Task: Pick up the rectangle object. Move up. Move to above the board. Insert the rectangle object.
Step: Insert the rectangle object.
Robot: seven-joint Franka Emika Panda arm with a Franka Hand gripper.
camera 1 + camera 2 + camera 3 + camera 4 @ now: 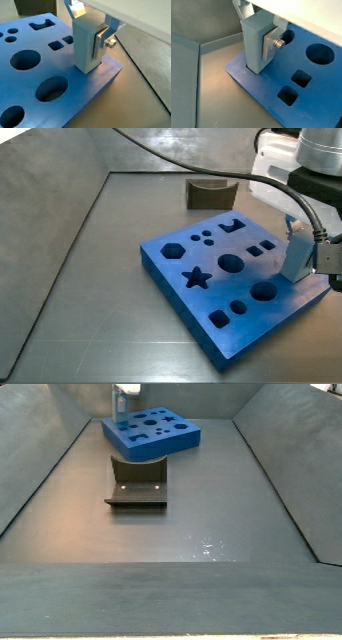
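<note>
Gripper: the gripper (100,41) is closed on the rectangle object (85,47), silver finger plates clamped against its upper side faces; it stands over the board's corner in both wrist views.
Rectangle object: held upright, long axis vertical, hanging straight down from the jaws; lower end at the board (40,65) surface, or just entering it, close to a corner. Whether it is touching, seated or just above cannot be told.
Placement on board: in a side view the rectangle object (297,256) is seen at the board (214,278) edge nearest the arm, beside the round holes and small square holes.
Target slot: mostly hidden under the bar's foot; only part of its rim is seen, so alignment is judged mainly from the bar standing square to the board's edges.
Coming move: judged to be a straight descent along the bar's own axis; any tilt or sideways offset would likely jam it on the slot rim.
Open room: bare floor beyond the board's corner; tray wall near on that side in a wrist view (198,75).
Other things: the fixture (136,482) sits well apart from the gripper, in front of the board (150,434); no obstruction is expected from it.
</note>
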